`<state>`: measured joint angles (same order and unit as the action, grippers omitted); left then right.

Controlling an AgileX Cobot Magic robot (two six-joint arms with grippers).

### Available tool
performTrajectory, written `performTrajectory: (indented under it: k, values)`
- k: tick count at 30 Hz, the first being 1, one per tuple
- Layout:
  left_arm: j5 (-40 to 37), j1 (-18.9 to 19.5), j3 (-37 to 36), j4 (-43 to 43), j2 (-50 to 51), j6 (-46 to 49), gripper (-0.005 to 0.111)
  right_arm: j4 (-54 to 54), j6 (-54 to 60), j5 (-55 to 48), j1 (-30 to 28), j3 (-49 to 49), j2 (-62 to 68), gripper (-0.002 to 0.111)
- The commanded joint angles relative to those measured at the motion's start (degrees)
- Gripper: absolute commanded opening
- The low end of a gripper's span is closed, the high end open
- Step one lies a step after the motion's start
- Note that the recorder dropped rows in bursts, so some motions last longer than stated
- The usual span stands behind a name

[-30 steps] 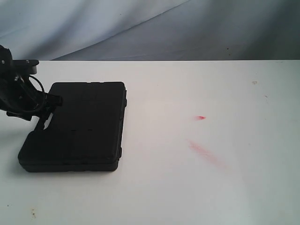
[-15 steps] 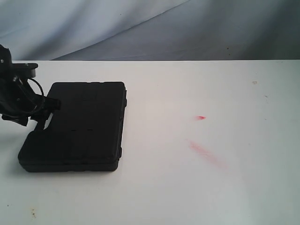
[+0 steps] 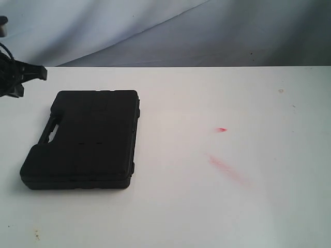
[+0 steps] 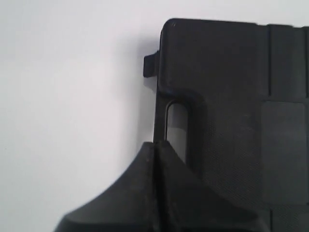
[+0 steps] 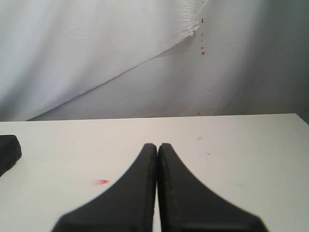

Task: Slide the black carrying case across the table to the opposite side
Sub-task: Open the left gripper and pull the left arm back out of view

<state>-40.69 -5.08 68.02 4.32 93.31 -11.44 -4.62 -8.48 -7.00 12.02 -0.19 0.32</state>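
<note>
The flat black case (image 3: 85, 138) lies on the left part of the white table (image 3: 217, 206), its handle slot (image 3: 50, 130) along the left edge. In the left wrist view the case (image 4: 236, 121) fills one side, with the slot (image 4: 176, 129) just beyond my left gripper (image 4: 157, 145), which is shut and empty, raised above the case's handle edge. In the exterior view only part of the left arm (image 3: 18, 75) shows at the far left, above and behind the case. My right gripper (image 5: 157, 146) is shut and empty, over bare table far from the case (image 5: 8, 151).
Red marks (image 3: 221, 129) and a red smear (image 3: 227, 169) stain the table right of centre. A grey-white cloth backdrop (image 3: 165, 31) hangs behind the far table edge. Bare table stretches to the right of the case.
My left arm has lifted up and back from the case's handle edge, leaving the slot uncovered. The case has stayed in place.
</note>
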Motion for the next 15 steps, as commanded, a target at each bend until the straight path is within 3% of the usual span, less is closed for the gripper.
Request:
performTrajectory:
  k: [1,7,15]
  values:
    - [2.85,0.18,-6.01,-1.23,-8.85,0.04,0.001,0.20,0.52,0.03,-0.18,0.19,-0.32,0.000]
    - [8.70,0.18,-17.44,-1.23,-20.68,-0.08,0.001,0.20,0.52,0.03,-0.18,0.19,-0.32,0.000]
    - [11.05,0.18,-26.06,-5.61,-35.09,-0.47,0.001,0.20,0.52,0.03,-0.18,0.19,-0.32,0.000]
